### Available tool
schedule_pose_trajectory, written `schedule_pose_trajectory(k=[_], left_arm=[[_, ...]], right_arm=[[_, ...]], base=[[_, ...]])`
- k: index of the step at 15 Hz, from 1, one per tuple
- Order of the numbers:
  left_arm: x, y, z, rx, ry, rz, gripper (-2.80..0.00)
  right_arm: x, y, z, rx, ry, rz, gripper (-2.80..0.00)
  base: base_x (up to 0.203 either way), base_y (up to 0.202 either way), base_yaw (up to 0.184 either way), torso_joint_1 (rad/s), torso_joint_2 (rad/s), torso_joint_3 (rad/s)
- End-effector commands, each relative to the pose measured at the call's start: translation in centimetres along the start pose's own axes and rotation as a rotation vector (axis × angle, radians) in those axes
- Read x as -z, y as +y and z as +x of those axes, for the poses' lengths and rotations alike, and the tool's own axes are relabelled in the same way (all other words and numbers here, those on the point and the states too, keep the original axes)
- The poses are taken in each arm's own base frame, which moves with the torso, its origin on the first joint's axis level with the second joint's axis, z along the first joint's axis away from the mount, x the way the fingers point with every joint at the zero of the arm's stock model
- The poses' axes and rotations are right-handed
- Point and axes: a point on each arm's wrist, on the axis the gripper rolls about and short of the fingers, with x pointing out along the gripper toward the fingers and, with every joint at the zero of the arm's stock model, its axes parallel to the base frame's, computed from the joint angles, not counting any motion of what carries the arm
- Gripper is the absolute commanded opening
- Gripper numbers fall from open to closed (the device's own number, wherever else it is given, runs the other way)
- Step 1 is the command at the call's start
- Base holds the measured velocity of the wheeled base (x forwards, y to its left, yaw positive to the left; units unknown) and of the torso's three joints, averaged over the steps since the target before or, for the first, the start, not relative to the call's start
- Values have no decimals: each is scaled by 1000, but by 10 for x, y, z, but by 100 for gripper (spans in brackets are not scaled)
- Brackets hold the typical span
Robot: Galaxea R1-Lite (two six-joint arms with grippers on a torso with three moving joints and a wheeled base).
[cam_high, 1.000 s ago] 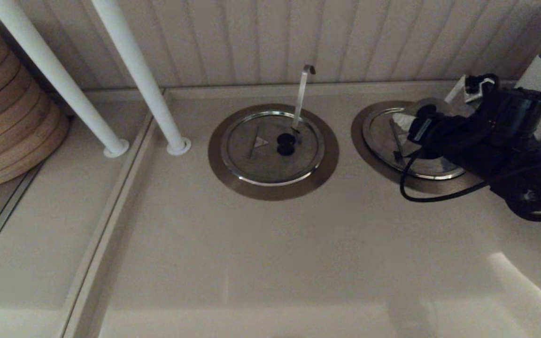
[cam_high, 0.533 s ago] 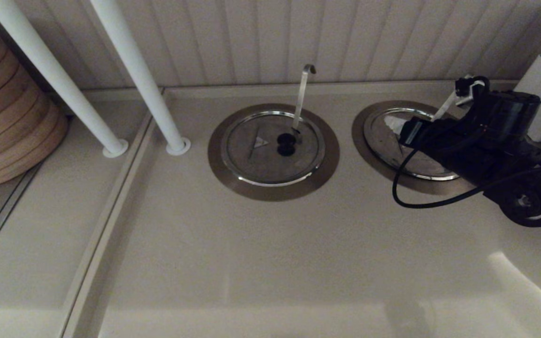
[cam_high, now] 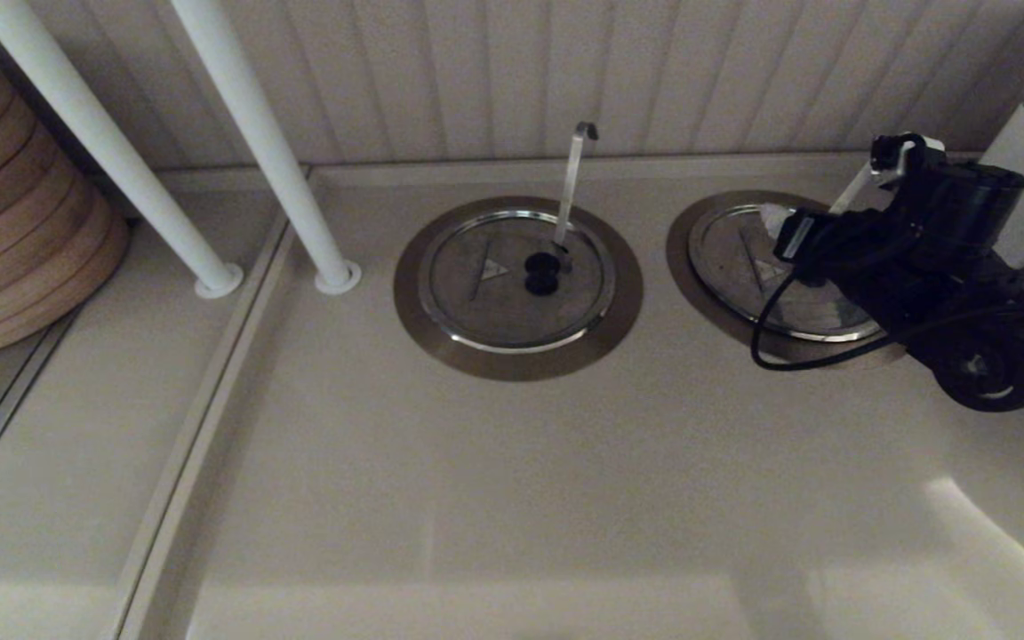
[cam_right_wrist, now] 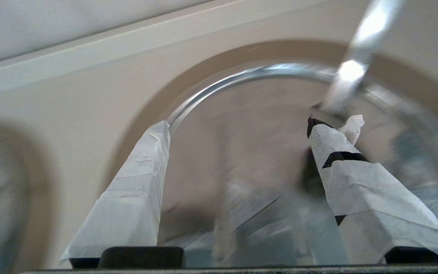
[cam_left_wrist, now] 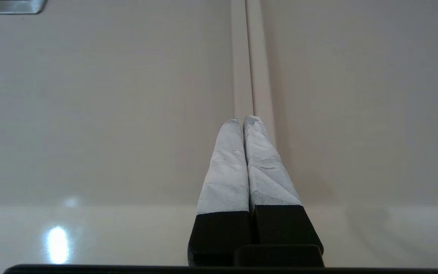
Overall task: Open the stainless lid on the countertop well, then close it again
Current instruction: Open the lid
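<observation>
Fingers spread wide, the right gripper (cam_right_wrist: 238,125) hung over the stainless lid (cam_high: 743,267) seated flat in the countertop well (cam_high: 679,258), while the left gripper (cam_left_wrist: 246,118) sat pinched together above bare counter (cam_left_wrist: 89,114).

Right arm (cam_high: 930,267) hides stainless lid (cam_high: 743,267) knob; right wrist view motion-blurred

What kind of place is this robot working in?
Probably a restaurant or canteen serving counter. Two round steel-lidded wells are sunk into the countertop, the middle one with a ladle handle poking out, and stacked bamboo steamers stand on the left.
</observation>
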Motion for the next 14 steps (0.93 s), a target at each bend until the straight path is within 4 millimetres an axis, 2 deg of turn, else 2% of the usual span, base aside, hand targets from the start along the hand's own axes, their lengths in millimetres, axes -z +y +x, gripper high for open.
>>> schedule_pose_trajectory(k=[1,3,6,14], left_arm=[[0,0,0,0,1,0,-280],[0,0,0,0,1,0,-280],[0,0,0,-1,1,0,-280],[0,0,0,0,1,0,-280]], right_arm=[[7,-13,16,53,-5,-8,0],[3,-20,19,71,-19,-8,0],[20,-26,33,89,-2,-9,0],[23,-49,46,140,-23,-21,0]], base=[[0,0,0,0,0,0],[0,0,0,0,0,0],[0,0,0,0,0,0],[0,0,0,0,0,0]])
